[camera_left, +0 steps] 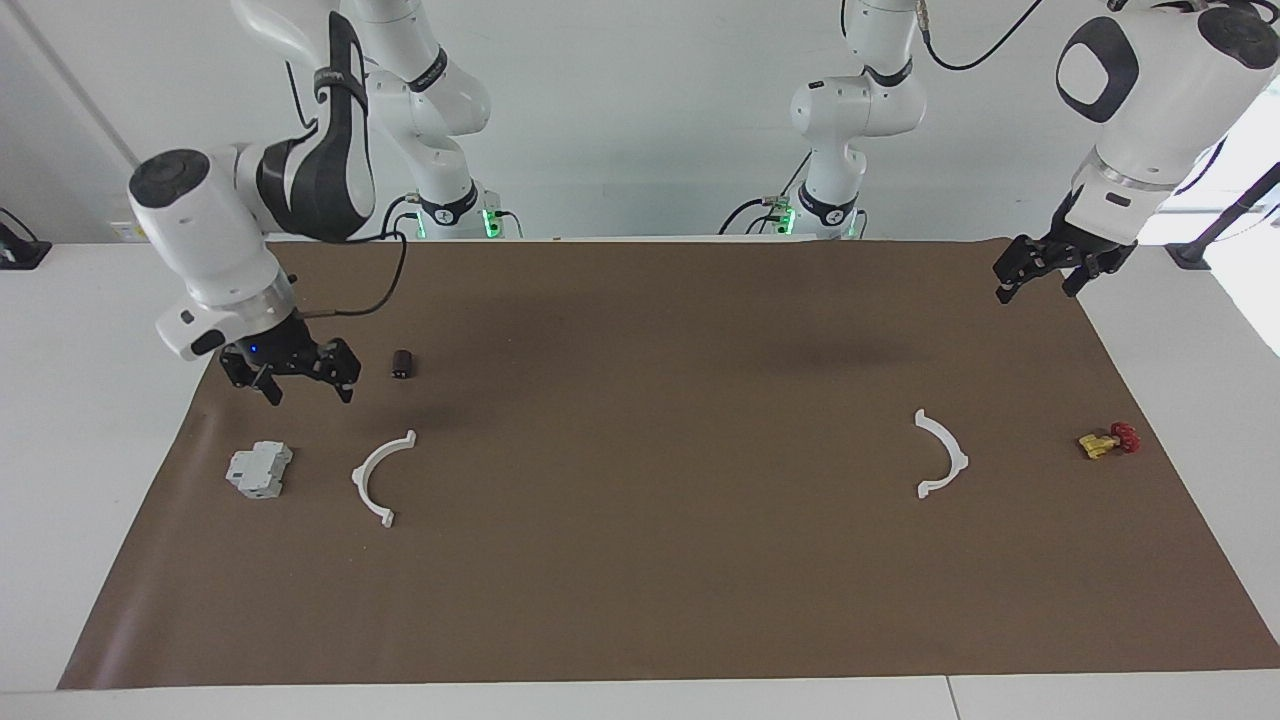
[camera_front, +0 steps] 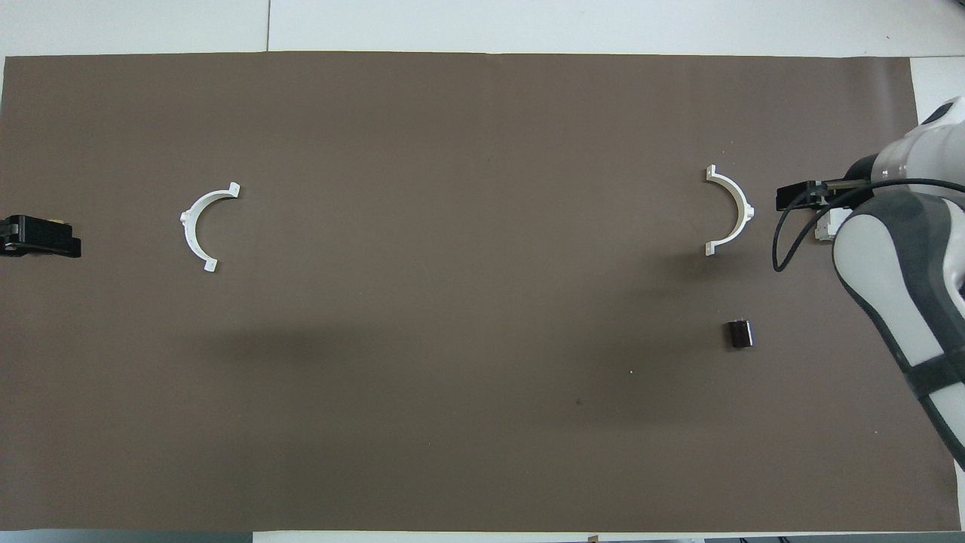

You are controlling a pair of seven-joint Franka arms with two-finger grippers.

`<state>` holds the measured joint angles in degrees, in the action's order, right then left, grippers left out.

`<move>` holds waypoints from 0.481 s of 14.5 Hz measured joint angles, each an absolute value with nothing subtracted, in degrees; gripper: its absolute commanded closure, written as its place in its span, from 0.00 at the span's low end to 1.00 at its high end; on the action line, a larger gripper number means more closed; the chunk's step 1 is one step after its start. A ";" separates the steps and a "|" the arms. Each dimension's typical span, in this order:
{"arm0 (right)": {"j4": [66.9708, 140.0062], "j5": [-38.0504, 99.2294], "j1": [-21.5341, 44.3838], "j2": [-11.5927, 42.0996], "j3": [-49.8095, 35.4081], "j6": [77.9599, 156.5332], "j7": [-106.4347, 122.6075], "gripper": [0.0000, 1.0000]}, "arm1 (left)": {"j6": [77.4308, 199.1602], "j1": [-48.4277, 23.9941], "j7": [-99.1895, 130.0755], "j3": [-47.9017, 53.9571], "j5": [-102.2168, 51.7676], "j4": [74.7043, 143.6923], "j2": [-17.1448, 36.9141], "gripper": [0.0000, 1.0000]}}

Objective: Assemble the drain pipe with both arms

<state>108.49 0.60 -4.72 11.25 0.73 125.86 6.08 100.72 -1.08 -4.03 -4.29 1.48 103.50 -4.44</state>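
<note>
Plainly nothing is joined yet. Nearest the robots, the left gripper [camera_left: 1035,278] waits with jaws apart and empty over the brown mat's [camera_left: 640,600] corner at its own end, while the right gripper [camera_left: 290,375], also spread and empty, hangs above the mat beside a small dark cylinder [camera_left: 402,363], still on its way down and not yet lined up for a pickup. Farther out lie the two white half-rings [camera_left: 381,476] [camera_left: 941,455], well apart, one toward each arm so both can share the work, flanked by a grey block [camera_left: 259,469] and a yellow-and-red valve [camera_left: 1108,440].

We see two white arcs [camera_left: 381,477] [camera_left: 941,454] on a plain brown mat [camera_left: 660,590], a grey block [camera_left: 259,469], a dark cylinder [camera_left: 402,363], and a yellow-and-red valve [camera_left: 1107,440]; the table [camera_left: 80,400] is white.
</note>
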 measured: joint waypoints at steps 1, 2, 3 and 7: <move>108.47 0.60 -4.91 14.47 0.71 128.71 6.11 0.00 | 102.16 -1.06 -5.94 -4.31 1.48 104.12 -4.11 0.00; 108.45 1.28 -5.34 17.30 0.70 130.90 6.22 0.00 | 103.85 -1.05 -7.88 -4.33 1.48 104.84 -3.51 0.00; 108.38 3.01 -5.79 19.67 0.68 132.56 6.89 0.00 | 105.61 -1.04 -9.69 -4.35 1.48 105.51 -2.63 0.00; 107.32 5.74 -5.68 22.54 0.29 134.04 8.22 0.08 | 113.37 -1.01 -13.74 -4.40 1.48 106.83 3.89 0.00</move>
